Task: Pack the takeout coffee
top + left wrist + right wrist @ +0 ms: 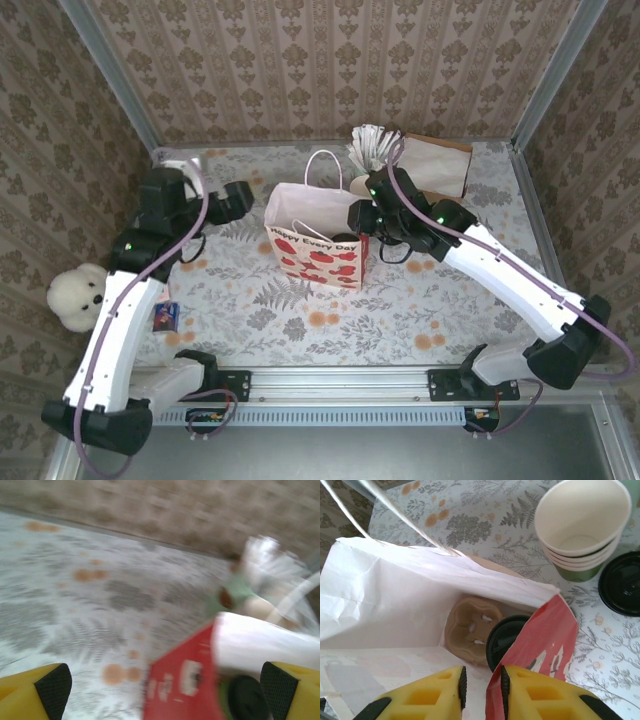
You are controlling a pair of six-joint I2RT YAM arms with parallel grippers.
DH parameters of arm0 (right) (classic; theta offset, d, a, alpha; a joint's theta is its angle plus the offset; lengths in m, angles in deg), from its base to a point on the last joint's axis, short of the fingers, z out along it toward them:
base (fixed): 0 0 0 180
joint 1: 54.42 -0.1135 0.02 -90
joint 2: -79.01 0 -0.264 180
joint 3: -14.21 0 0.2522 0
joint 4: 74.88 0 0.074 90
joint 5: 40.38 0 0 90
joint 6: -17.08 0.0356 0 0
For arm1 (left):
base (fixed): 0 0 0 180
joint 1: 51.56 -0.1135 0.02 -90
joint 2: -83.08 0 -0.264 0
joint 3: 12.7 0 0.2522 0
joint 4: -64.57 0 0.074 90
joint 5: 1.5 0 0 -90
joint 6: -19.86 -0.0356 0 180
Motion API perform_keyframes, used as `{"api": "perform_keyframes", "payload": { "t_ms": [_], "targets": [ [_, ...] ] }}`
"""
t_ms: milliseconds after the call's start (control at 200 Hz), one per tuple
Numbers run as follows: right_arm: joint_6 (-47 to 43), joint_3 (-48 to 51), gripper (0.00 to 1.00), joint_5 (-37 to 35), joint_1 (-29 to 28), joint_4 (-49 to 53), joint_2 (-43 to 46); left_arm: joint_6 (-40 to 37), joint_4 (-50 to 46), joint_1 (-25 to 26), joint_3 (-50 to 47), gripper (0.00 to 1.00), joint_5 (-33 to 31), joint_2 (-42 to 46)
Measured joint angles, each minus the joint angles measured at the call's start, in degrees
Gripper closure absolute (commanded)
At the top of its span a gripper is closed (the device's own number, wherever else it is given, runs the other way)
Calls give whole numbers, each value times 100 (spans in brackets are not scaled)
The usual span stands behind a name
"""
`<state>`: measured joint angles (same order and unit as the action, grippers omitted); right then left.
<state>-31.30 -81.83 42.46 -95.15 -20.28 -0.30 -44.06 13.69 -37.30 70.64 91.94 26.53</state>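
The takeout coffee stands inside the red-and-white gift bag, its black lid showing beside a brown cup carrier. In the blurred left wrist view the lid sits just behind the bag's red wall. My right gripper hangs over the bag's right rim. Its jaws are close together with a gap, and the red wall's edge runs up between them against the right pad. My left gripper is left of the bag, wide open and holding nothing.
A stack of lidless green cups and a loose black lid sit just right of the bag. A brown paper bag lies at the back right. A white plush toy sits at the left edge.
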Motion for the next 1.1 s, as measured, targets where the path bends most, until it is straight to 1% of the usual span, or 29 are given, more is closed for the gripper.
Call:
{"api": "perform_keyframes", "payload": {
  "t_ms": [85,165,295,355,460,570,805,915,1100],
  "targets": [
    [-74,-142,75,74,31,-118,-205,352,-17,-448,-452,0,-721,173],
    [-118,-286,77,190,59,-208,-422,704,-52,-922,-938,0,-1040,199],
    [-151,-520,79,428,85,-380,-774,1298,-57,-1552,-1670,0,-1117,188],
    [-170,-575,78,540,96,-444,-874,1523,-50,-1742,-1904,0,-1064,149],
    [-251,-730,79,745,125,-492,-1073,1805,26,-1917,-2122,0,-898,-55],
    [-317,-931,80,903,175,-516,-1294,1985,188,-1923,-2194,0,-645,-407],
    [-400,-1357,82,1001,382,-546,-1670,2218,595,-1836,-2236,0,-2,-1502],
    [-424,-1436,81,994,463,-529,-1683,2238,686,-1550,-2232,0,142,-1871],
    [-442,-1460,82,944,616,-522,-1683,2328,745,-964,-2103,0,203,-2203]
  ]
}}
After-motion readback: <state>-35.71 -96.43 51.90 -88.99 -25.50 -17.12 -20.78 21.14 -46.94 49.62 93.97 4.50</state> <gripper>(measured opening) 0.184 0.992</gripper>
